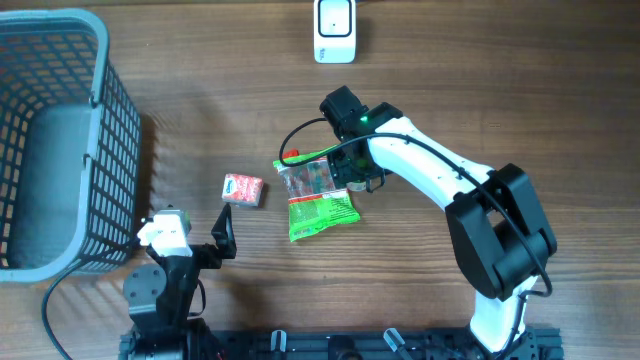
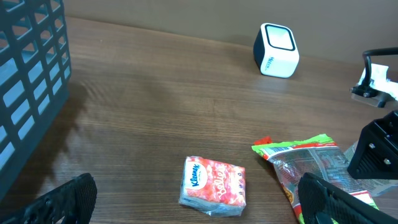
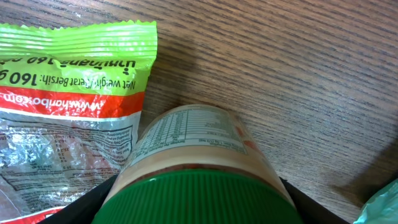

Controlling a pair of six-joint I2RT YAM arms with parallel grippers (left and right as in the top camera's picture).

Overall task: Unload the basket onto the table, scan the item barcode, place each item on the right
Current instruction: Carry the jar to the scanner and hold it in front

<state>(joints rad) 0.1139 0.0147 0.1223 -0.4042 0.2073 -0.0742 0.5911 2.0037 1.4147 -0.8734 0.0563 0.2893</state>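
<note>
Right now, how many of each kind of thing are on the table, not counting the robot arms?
Snack bag: 1
Tissue pack: 1
Jar with green lid: 1
Basket: 1
Scanner: 1
Teal packet: 1
Red item: 1
Total: 7

White right arm (image 1: 430,170), black end effector (image 1: 353,170)

jar (image 3: 193,143): cap cut off below | snack bag (image 3: 62,74): cut off left | basket (image 1: 118,150): cut off left
</note>
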